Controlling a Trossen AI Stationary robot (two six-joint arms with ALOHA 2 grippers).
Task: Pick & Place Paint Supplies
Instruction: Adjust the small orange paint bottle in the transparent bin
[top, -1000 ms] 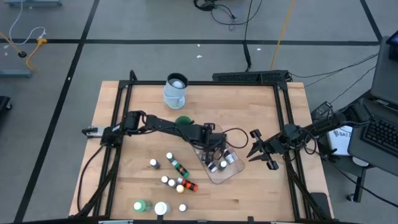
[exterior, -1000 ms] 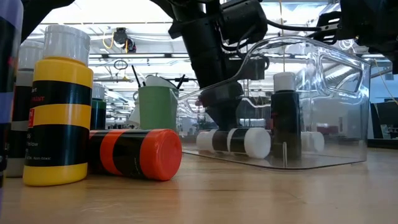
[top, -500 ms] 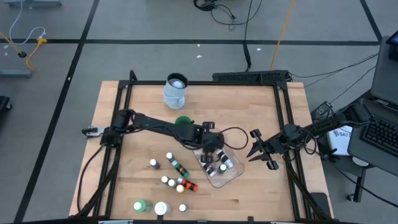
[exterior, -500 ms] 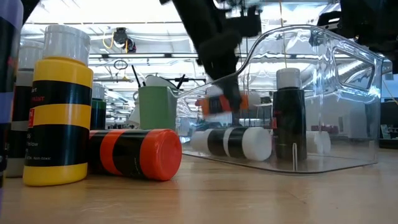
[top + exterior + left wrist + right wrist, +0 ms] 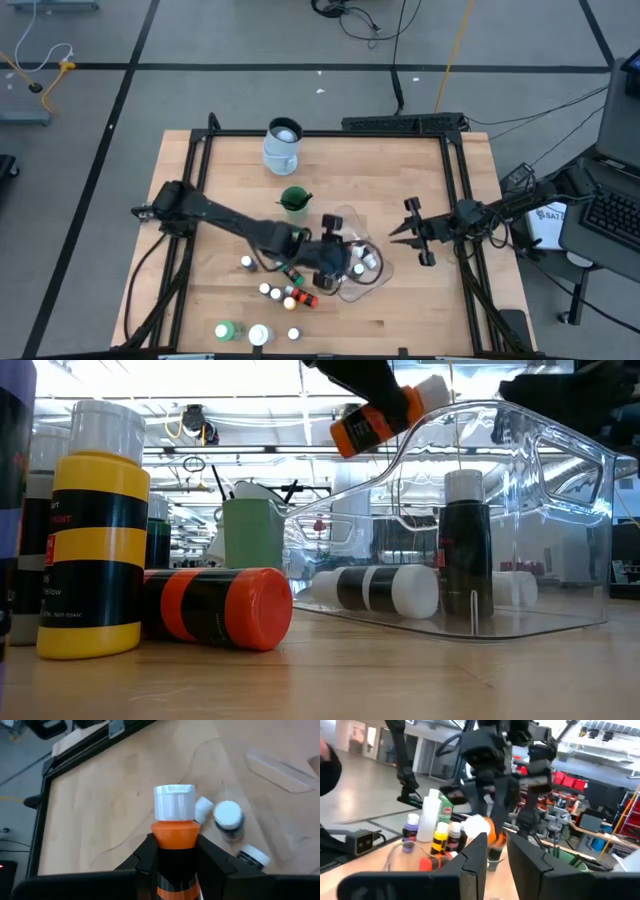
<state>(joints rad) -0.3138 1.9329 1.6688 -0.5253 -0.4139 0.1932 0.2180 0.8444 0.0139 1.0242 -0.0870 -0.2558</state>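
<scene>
Orange bottle (image 5: 331, 254), which my left gripper (image 5: 327, 257) was reaching for inside the clear tub (image 5: 372, 279) a second ago, is now pinched and lifted, high view; the right gripper (image 5: 414, 232) waits nearby, fingers narrowly apart, empty. Low view: it hangs tilted above the tub rim, so it has come out rather than gone in. Left wrist view: white cap (image 5: 174, 802), orange shoulder, dark body clamped between both fingers.

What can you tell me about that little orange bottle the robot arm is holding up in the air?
The orange bottle is a small paint bottle with a white cap, an orange shoulder and a dark band below it. The left gripper clamps its body between two dark fingers, one on each side. In the low view it hangs tilted, cap pointing up and sideways, above the rim of the clear plastic tub, touching nothing but the fingers. It looks like smooth plastic. Its lower end sticks out below the gripper.
</scene>
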